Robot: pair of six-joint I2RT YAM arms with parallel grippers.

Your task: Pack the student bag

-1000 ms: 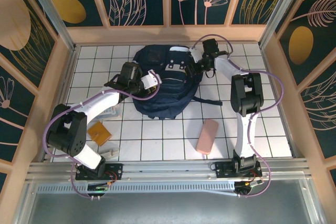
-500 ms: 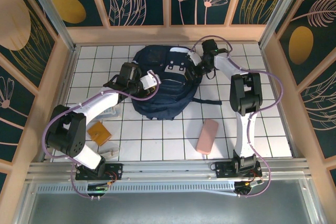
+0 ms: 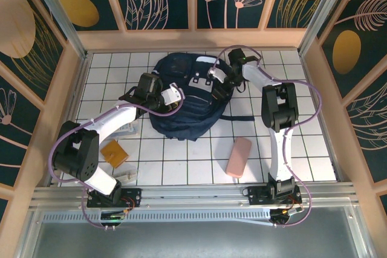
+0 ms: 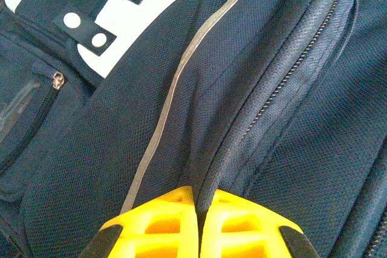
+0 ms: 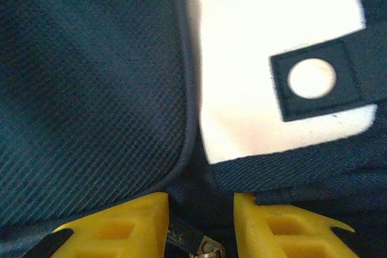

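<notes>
Change: the right gripper (image 3: 219,75) has turned and come down a little over the bag's top, just beside the light grey buckle patch (image 3: 199,81). The left gripper (image 3: 171,96) has stayed where it was.
Meaning: packing proper does not seem to have begun. The arms look set on opening the zip first, one holding the fabric and the other going for the pull.
Bag: the student bag (image 3: 184,98) lies flat at mid-table, toward the far edge, with the zip closed as far as can be seen.
Left gripper: closed tight, with a fold of navy fabric beside the zip track pinched between its fingers (image 4: 163,222).
Right gripper: jaws narrowly apart. A metal zip pull (image 5: 205,247) lies in the gap and is not yet clamped.
Still out: a pink case (image 3: 239,156) sits toward the table's near edge, right of middle, and an orange item (image 3: 113,152) lies toward the near left corner.
</notes>
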